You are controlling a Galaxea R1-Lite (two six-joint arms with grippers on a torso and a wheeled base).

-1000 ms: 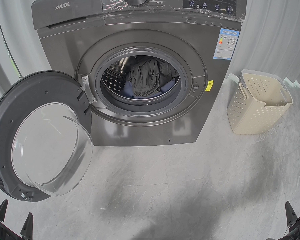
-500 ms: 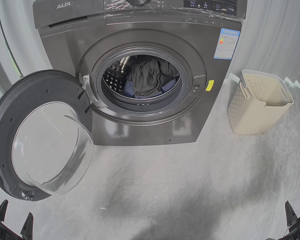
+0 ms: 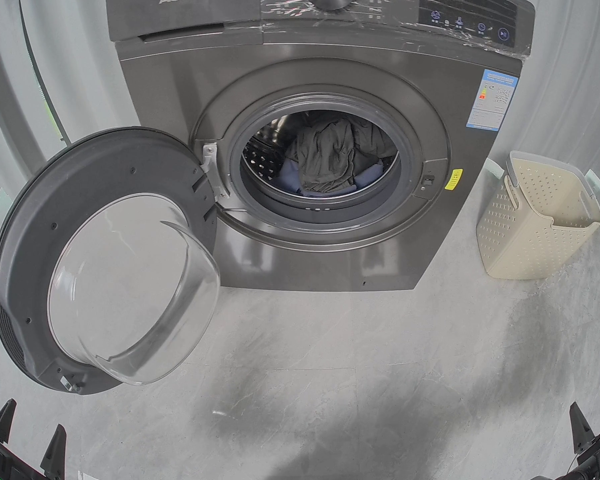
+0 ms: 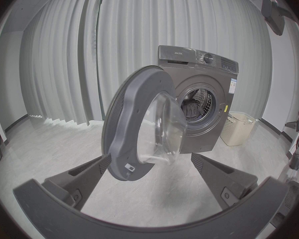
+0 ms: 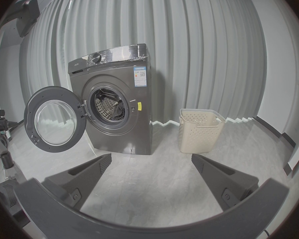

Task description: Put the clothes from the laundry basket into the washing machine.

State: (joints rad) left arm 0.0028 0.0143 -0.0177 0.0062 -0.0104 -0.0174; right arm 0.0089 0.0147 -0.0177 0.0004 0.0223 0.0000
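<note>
Black and low, your left pincer (image 3: 28, 435) and right pincer (image 3: 595, 418) hang at the near corners of the head view. Both are released, fingers spread with nothing between them. Grey floor (image 3: 353, 368) stretches ahead of them. The open door (image 3: 80, 168) of the washing machine (image 3: 327, 55) stands nearest the left pincer (swung out to the robot's left, its glass bowl facing you). Farther on, the clothes (image 3: 327, 151), a dark grey heap over something blue, lie inside the drum, well apart from both pincers. The laundry basket (image 3: 513, 235) stands upright on the floor just beside the machine's right side.
</note>
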